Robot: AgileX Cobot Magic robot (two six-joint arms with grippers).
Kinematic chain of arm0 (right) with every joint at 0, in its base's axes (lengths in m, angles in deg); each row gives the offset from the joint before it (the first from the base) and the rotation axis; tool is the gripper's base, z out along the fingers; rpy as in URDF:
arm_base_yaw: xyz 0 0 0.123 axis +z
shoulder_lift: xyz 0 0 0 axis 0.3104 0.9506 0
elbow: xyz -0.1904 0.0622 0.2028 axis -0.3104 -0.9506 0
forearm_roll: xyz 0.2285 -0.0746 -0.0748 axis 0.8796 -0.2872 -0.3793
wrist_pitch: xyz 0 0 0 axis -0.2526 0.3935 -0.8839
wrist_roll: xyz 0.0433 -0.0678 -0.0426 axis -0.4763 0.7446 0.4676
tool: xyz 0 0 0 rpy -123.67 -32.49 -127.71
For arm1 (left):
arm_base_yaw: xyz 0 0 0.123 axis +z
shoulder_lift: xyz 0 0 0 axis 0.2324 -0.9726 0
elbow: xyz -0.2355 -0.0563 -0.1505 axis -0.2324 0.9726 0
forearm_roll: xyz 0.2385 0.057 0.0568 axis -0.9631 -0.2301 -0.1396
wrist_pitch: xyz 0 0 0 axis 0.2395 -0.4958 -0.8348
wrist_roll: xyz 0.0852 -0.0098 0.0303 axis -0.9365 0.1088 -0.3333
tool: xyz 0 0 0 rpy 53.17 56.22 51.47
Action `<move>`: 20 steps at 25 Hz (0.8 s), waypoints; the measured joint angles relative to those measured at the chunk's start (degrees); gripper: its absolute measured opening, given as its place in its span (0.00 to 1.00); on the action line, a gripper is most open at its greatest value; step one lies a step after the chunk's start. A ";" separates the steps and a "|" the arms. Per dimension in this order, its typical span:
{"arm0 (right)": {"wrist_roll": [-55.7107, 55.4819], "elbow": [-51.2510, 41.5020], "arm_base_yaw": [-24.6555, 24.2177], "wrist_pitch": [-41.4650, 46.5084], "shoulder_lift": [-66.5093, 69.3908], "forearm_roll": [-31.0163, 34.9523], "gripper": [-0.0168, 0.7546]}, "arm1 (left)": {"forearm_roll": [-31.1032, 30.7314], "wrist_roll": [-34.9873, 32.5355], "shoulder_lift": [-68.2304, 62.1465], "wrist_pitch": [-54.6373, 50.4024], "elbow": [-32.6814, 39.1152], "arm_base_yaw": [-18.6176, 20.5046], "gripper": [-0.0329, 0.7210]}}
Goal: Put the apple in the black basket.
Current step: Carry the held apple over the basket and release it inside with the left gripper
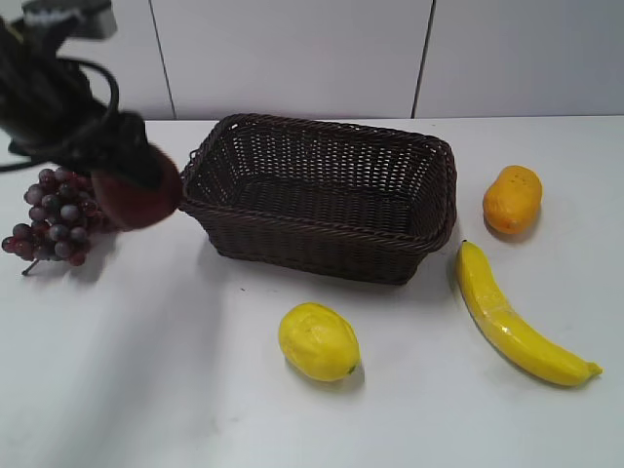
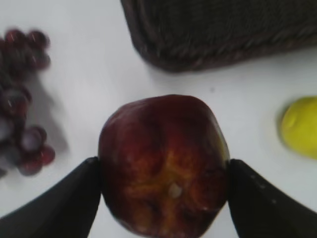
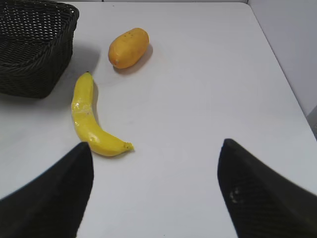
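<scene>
My left gripper (image 2: 163, 171) held the apple (image 2: 163, 166), one dark finger (image 2: 64, 203) pressed against each of its sides, the orange-red patch facing my wrist camera. In the exterior view the apple (image 1: 139, 198) hung clear of the table (image 1: 175, 390), just beside the left end of the black basket (image 1: 322, 195) and outside its braided rim, with my left gripper (image 1: 132, 185) coming down on it from the upper left corner.

My right gripper (image 3: 153, 186) stood wide apart with nothing between its fingers, above bare table to the right of the basket (image 3: 34, 44).

Nearest the camera, in front of the basket, lay a yellow lemon-like fruit (image 1: 319, 341), apart from the basket's front wall. To the right of the basket's front corner lay the banana (image 1: 517, 317), its stem end near that corner and its length running away toward the table's near right. Beyond the banana, beside the basket's right end, sat the orange-yellow fruit (image 1: 513, 199), apart from both. To the left of the basket, past the apple, lay the bunch of grapes (image 1: 54, 219) on the table. The basket was empty, its long side facing the camera. Behind it rose a pale panelled wall (image 1: 292, 49).
</scene>
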 joint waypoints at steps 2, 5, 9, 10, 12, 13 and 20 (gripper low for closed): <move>0.00 0.00 0.00 0.00 0.00 0.00 0.78 | 1.34 0.00 -0.27 0.41 -5.14 0.00 0.80; 0.00 0.00 0.00 0.00 0.00 0.00 0.78 | 3.53 0.00 -2.38 0.93 -11.57 0.00 0.80; 0.00 0.00 0.00 0.00 0.00 0.00 0.78 | 5.22 0.00 -8.15 1.36 -18.10 -1.37 0.80; 0.00 0.00 0.00 0.00 0.00 0.00 0.78 | 5.22 0.00 -9.88 1.37 -19.37 -2.05 0.80; 0.00 0.00 0.00 0.00 0.00 0.00 0.78 | 5.28 0.00 -13.19 1.55 -21.36 -4.19 0.80; 0.00 0.00 0.00 0.00 0.00 0.00 0.78 | 5.22 0.00 -14.97 1.97 -22.32 -5.39 0.80; 0.00 0.00 0.00 0.00 0.00 0.00 0.78 | 4.14 0.00 -27.42 3.58 -28.92 -10.93 0.80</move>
